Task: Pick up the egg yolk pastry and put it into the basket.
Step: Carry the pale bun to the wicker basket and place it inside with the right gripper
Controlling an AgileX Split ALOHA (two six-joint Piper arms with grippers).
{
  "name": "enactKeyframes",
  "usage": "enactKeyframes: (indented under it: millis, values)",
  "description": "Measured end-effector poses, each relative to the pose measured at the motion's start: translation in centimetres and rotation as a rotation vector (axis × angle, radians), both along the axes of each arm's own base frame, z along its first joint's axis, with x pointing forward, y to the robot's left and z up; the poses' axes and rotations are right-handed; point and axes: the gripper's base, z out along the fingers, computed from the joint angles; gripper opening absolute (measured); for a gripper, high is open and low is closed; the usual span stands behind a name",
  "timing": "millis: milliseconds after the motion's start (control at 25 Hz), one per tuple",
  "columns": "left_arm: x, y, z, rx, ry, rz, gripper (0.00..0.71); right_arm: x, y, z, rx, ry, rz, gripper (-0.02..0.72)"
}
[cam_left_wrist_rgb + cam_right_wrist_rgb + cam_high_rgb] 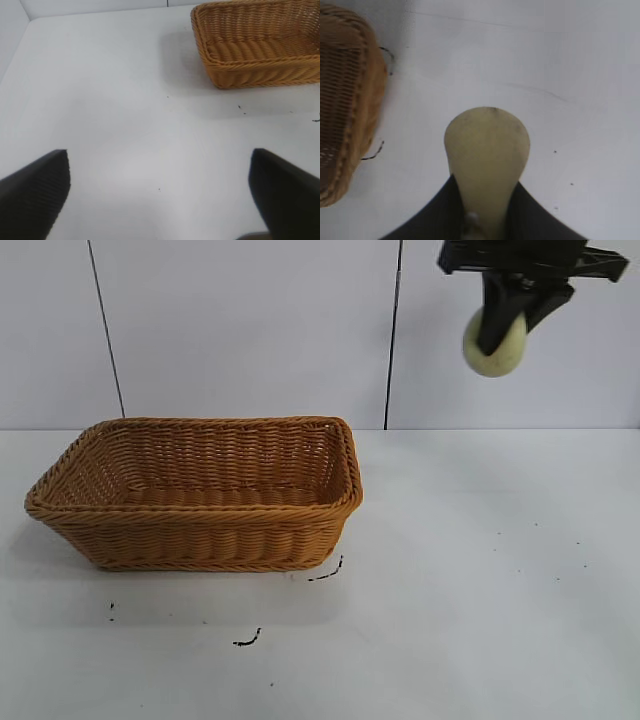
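Note:
My right gripper (497, 338) is high above the table at the upper right, shut on the pale yellow egg yolk pastry (494, 352). In the right wrist view the pastry (487, 150) is squeezed between the two black fingers (427, 215). The orange-brown wicker basket (200, 530) stands on the table at the left of the exterior view, well to the left of and below the pastry, and it is empty. It also shows in the left wrist view (260, 70) and at the edge of the right wrist view (350, 115). My left gripper (160, 195) is open over bare table, out of the exterior view.
The white table (480, 570) carries small black marks (325, 575) near the basket's front corner. A white wall with dark seams (393, 335) stands behind.

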Motion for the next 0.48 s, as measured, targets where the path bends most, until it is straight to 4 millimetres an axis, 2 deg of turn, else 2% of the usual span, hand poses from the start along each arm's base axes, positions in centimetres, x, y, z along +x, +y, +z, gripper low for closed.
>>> enactKeyframes:
  millis: [200,360,480]
  values:
    - [0.0,0.0,0.0,0.0,0.0,0.0,0.697,-1.2,5.5,-1.8,0.021,-0.016,0.101,0.118]
    - [0.0,0.0,0.0,0.0,0.0,0.0,0.697,-0.7,9.0,-5.3,0.036,-0.018,0.139,0.118]
    - [0.0,0.0,0.0,0.0,0.0,0.0,0.697,0.5,10.5,-8.2,0.053,-0.017,0.122,0.118]
